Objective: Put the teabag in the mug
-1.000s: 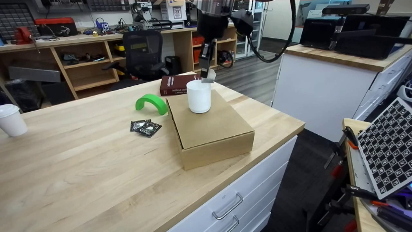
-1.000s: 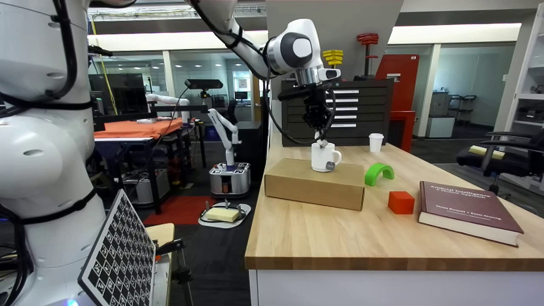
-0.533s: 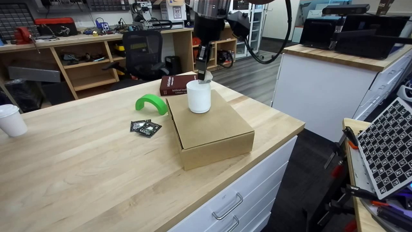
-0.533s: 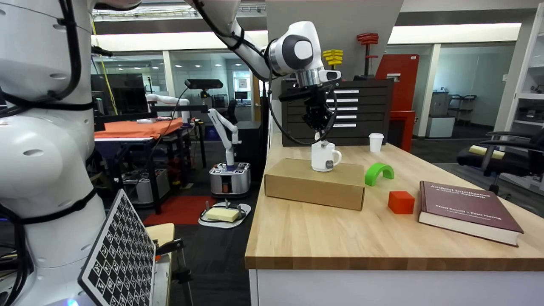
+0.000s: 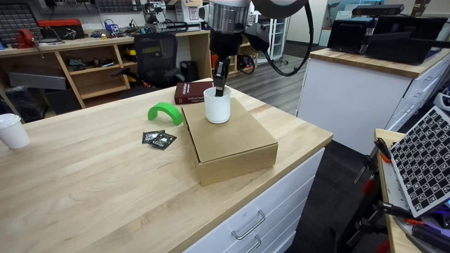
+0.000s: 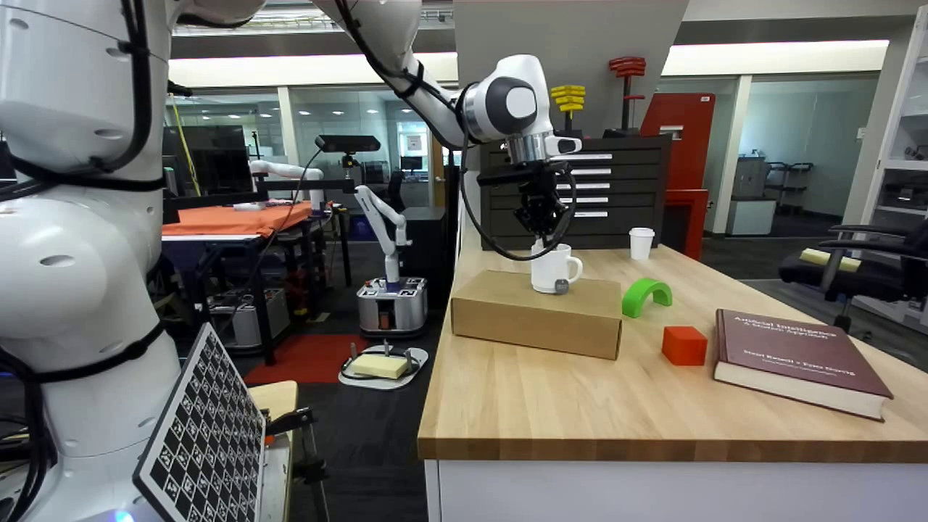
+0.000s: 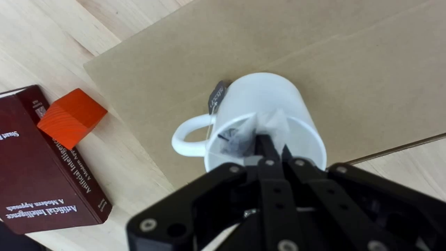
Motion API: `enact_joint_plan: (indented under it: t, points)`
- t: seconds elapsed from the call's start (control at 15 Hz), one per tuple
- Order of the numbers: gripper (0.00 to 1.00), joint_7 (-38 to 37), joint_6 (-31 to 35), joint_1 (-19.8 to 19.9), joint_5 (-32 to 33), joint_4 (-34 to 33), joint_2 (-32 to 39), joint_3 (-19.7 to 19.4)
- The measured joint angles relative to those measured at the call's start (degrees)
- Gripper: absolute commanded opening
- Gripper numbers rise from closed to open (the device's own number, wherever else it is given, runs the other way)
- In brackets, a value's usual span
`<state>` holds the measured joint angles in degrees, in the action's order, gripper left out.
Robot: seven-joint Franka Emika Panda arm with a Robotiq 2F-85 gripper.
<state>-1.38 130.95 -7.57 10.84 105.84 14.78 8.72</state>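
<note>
The white mug (image 5: 216,109) stands upright on a cardboard box; it also shows in an exterior view (image 6: 545,273) and in the wrist view (image 7: 261,92), handle at left. My gripper (image 7: 275,143) points down, with its fingertips inside the mug's opening. The fingers are nearly together and pinch the white teabag (image 7: 273,123). The teabag hangs within the mug's mouth; its lower part is hidden by the mug wall in the exterior views. Its dark tag (image 7: 216,97) hangs by a string outside the mug near the handle, and shows in an exterior view (image 6: 561,286).
The cardboard box (image 5: 235,140) lies near the table edge. A green arch (image 5: 165,110) and black tea packets (image 5: 160,139) lie beside it. A red block (image 6: 684,345) and a thick book (image 6: 797,362) lie nearby. A paper cup (image 5: 13,131) stands farther off.
My gripper has moved down, from above the rim into the mug's mouth, taking the teabag with it. The tag has swung and lowered slightly. The mug has not moved.
</note>
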Motion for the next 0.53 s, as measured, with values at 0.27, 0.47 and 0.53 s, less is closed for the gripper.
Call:
enact_joint_plan:
  t: [0.27, 0.47, 0.53]
  points:
    - [0.47, 0.49, 0.0, 0.0, 0.0, -1.4, 0.83, 0.02]
    - [0.67, 0.5, 0.0, 0.0, 0.0, -1.91, 1.01, -0.03]
    - [0.73, 0.49, 0.03, 0.0, 0.0, -2.02, 1.01, -0.08]
